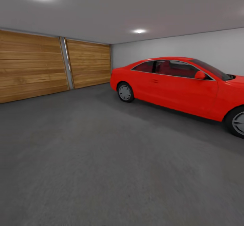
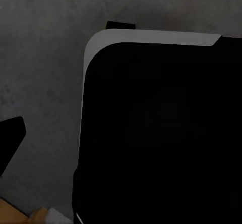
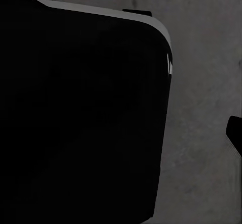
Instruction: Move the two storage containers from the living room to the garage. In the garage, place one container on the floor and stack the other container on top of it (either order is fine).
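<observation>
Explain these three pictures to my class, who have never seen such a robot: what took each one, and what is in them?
These are simulator renders from a wheeled robot with two arms. The big picture comes from a camera on its head. It looks into a garage: a red car at the right, wooden doors at the left, ceiling lights and a dark grey concrete floor. The two small pictures come from cameras near each arm's tool, pointing down. Each shows the same rough floor beside a large black rounded body, probably part of the robot itself. Whether either tool is open or holding anything cannot be told.
</observation>
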Available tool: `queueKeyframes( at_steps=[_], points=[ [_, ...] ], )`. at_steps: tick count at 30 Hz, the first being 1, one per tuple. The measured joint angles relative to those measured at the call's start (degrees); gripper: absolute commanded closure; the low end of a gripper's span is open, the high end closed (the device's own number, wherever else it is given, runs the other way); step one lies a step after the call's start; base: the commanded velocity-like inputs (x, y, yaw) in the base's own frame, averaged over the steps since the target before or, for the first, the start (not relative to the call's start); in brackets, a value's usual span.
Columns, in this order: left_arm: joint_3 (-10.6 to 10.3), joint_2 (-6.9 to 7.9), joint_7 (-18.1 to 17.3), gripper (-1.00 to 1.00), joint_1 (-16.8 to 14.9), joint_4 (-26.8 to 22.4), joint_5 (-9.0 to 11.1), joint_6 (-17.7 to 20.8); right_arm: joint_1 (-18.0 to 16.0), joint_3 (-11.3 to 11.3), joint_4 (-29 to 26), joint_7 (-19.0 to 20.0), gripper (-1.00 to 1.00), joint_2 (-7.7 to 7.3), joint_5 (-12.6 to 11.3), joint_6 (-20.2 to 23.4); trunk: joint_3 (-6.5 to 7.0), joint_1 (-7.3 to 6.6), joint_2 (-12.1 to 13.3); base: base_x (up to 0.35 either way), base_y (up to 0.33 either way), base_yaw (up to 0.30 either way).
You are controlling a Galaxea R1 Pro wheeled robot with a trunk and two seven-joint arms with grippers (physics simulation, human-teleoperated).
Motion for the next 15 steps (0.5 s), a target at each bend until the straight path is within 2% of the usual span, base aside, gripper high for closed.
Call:
queueKeyframes(
  at_steps=[10,15],
  points=[
    [0.09,-0.05,-0.01,-1.00,0.01,-0.15,0.26,0.00,0.00,-0.08,0.00,0.00,-1.00,-0.23,-0.05,-0.02,0.00,0.00,0.00,0.000,0.000,0.277],
    [0.21,-0.74,-0.03,-1.00,0.01,-0.79,0.41,0.00,0.00,-0.06,0.00,0.00,-1.00,-0.88,-0.08,-0.21,0.00,0.00,0.00,0.000,0.000,0.278]
  ],
)
